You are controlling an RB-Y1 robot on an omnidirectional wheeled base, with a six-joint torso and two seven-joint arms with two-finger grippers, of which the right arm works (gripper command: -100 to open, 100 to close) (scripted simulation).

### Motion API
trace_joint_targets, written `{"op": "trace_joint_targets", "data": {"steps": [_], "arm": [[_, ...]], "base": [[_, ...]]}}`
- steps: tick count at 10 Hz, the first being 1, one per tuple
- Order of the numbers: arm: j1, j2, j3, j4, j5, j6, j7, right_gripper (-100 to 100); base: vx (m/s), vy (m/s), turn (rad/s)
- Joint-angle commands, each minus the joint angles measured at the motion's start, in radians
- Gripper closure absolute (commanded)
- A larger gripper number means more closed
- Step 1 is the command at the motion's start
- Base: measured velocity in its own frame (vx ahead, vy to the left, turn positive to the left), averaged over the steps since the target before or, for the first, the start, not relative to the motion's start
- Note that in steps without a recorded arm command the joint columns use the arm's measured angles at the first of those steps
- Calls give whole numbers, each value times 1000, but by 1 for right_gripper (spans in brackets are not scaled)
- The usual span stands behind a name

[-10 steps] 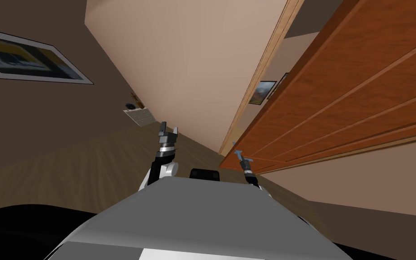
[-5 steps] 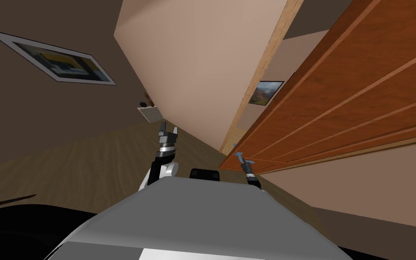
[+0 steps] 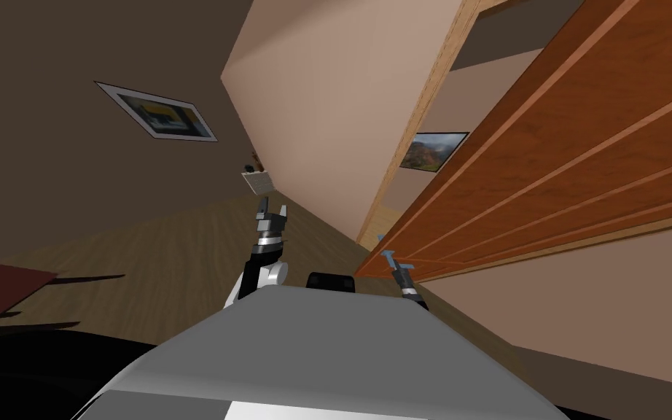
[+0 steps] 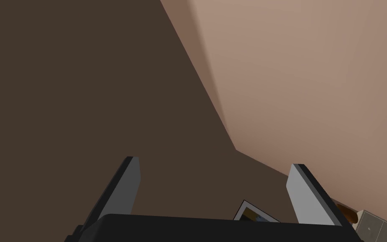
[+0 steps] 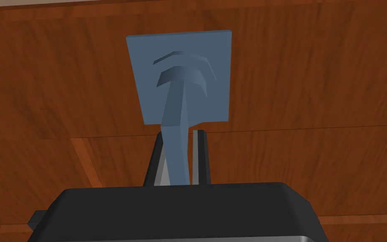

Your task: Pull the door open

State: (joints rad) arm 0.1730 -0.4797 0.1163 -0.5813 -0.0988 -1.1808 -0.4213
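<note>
So the right gripper [image 5: 181, 135] was pinched tight on the blue-grey lever handle [image 5: 174, 113] of the reddish-brown panelled wooden door [image 5: 314, 84] at my right, left gripper [image 4: 213, 163] idling wide, and a smooth arc backward looked best, no yanking.

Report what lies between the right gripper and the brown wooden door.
Only the blue-grey lever handle, clamped in the right gripper, running to its plate on the door: right wrist view.

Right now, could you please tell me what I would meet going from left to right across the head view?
Framed picture → left gripper, open → right gripper, shut on the blue door handle → reddish-brown panelled door, running to the right edge.
</note>
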Motion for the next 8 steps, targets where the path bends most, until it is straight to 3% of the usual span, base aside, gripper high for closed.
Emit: {"op": "trace_joint_targets", "data": {"steps": [1, 2, 3, 8], "arm": [[5, -8, 0, 18, -2, -28, -5, 100], [14, -14, 3, 23, -2, -45, -11, 100], [4, -8, 2, 28, -2, -35, -6, 100], [6, -15, 10, 49, -2, -64, -14, 100]], "base": [[-99, -13, 65], [-163, -32, 165], [-78, -18, 38], [-189, -72, 155]]}}
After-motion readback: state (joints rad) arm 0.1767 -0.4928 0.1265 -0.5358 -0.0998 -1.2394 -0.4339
